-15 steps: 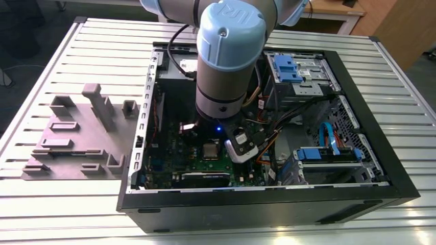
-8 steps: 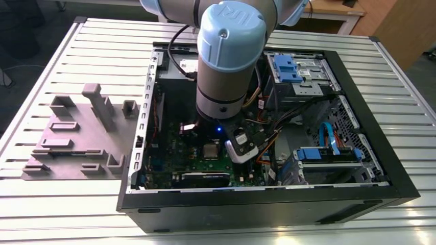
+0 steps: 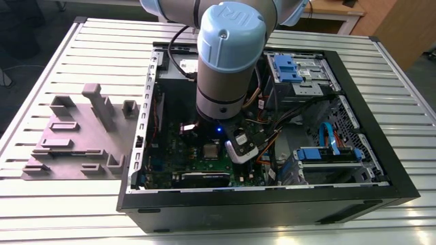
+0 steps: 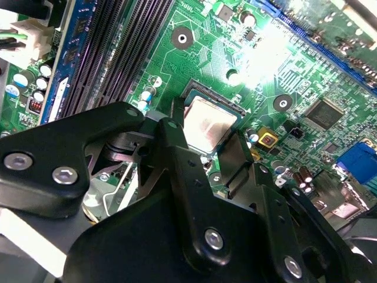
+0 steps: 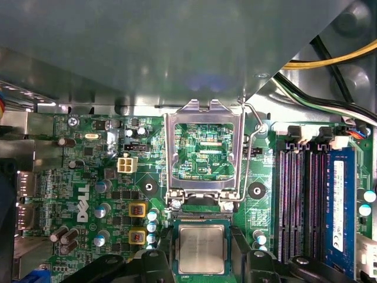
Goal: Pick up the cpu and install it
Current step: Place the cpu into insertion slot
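The cpu [image 5: 201, 247] is a small silvery square chip lying flat in the socket on the green motherboard [image 5: 88, 177]. It also shows in the second wrist view [image 4: 209, 122] and in the exterior view [image 3: 211, 150]. Just beyond it, the silver socket frame [image 5: 171, 153] stands swung up and open. My gripper [image 5: 201, 262] hovers over the chip, its black fingers [image 5: 162, 259] straddling it with one against each side. The gripper [image 4: 206, 141] is closed on the chip. In the exterior view the arm reaches down into the case beside the chip [image 3: 235, 148].
The black computer case [image 3: 272, 204] lies open on a slatted metal table. RAM slots [image 5: 297, 200] run beside the socket. Cables [image 3: 272, 127] and blue drive cages [image 3: 327, 153] crowd the exterior view's right. A grey fixture plate [image 3: 75, 132] sits at the exterior view's left.
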Action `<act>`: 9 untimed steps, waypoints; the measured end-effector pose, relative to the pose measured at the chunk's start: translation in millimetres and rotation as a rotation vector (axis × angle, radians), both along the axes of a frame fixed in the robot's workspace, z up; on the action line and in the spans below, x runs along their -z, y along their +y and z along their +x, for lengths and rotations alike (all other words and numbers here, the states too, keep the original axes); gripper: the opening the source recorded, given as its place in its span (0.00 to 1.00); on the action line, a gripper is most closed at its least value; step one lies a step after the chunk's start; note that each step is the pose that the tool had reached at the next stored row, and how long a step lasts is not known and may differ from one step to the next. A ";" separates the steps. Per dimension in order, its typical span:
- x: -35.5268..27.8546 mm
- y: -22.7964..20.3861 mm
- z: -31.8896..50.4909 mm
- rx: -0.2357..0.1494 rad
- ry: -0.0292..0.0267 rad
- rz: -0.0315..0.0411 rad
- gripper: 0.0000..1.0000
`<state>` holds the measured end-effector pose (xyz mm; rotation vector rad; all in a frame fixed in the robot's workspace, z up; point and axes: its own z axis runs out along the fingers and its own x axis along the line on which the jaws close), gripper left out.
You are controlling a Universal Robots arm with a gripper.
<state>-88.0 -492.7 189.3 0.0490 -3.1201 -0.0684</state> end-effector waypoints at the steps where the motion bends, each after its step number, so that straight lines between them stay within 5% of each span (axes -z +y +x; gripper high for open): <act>1: 0.1 0.0 0.0 0.000 0.0000 0.0001 0.47; 9: 0.6 0.0 0.0 0.000 -0.0001 0.0002 0.47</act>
